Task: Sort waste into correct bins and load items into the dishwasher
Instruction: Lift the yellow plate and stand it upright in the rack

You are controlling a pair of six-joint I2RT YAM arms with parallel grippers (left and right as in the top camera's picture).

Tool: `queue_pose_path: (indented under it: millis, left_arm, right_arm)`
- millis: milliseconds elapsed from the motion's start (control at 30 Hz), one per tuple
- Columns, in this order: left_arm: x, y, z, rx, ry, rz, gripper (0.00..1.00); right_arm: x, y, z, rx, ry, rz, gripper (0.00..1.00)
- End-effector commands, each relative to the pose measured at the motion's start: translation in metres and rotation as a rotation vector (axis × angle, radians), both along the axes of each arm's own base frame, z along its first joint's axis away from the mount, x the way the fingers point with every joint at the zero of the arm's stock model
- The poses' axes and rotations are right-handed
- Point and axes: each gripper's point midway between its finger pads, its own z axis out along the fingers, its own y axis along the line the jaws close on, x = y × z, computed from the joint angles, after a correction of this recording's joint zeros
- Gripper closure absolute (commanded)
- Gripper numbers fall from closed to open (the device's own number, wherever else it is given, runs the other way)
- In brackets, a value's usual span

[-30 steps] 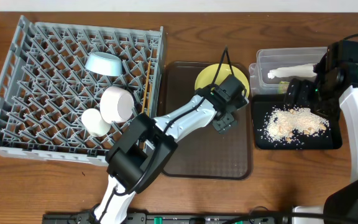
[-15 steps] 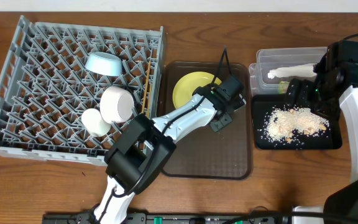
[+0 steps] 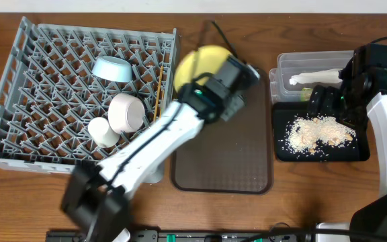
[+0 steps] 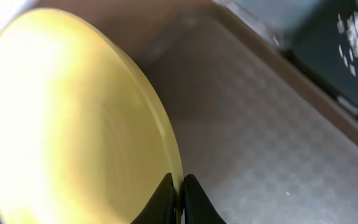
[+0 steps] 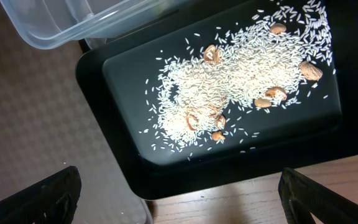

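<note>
The yellow plate (image 4: 73,124) is held on edge above the back left corner of the brown serving tray (image 3: 227,154), just beside the right wall of the grey dish rack (image 3: 52,74). The jaws of the left gripper (image 4: 178,186) are pressed onto its thin rim, pinching it from both faces.

The plate is judged to be stiff, smooth and probably slippery. With so narrow a bite at the rim, it could pivot or slide if swung sharply. A hold at the rim is the only one offered, and a deeper bite would be safer. Whether the plate is breakable cannot be told, so it should be set gently between the pegs.

The jaws of the right gripper (image 5: 185,199) are spread wide and hold nothing above the black tray (image 3: 361,151) of rice crumbs (image 5: 241,81).
</note>
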Motion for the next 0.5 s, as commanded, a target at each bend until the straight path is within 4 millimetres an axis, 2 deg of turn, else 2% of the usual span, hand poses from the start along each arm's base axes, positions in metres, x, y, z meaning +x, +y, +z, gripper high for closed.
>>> queue_pose_path:
  millis: [0, 100, 233, 400, 467]
  left_arm:
    - [0.012, 0.025, 0.030, -0.099, -0.019, 0.099, 0.92]
    - [0.012, 0.030, 0.046, -0.219, 0.026, 0.076, 0.92]
    - [0.023, 0.047, 0.059, -0.410, 0.116, 0.133, 0.92]
    - [0.027, 0.063, 0.077, -0.635, 0.238, 0.097, 0.92]
    - [0.031, 0.076, 0.085, -0.711, 0.270, 0.103, 0.92]
  right_arm:
    - [0.002, 0.000, 0.011, -0.002, -0.033, 0.007, 0.01]
    - [0.002, 0.000, 0.011, -0.002, -0.033, 0.007, 0.01]
    - [0.002, 0.000, 0.011, -0.002, -0.033, 0.007, 0.01]
    - [0.002, 0.000, 0.011, -0.002, -0.033, 0.007, 0.01]
    - [0.002, 0.000, 0.011, -0.002, -0.033, 0.007, 0.01]
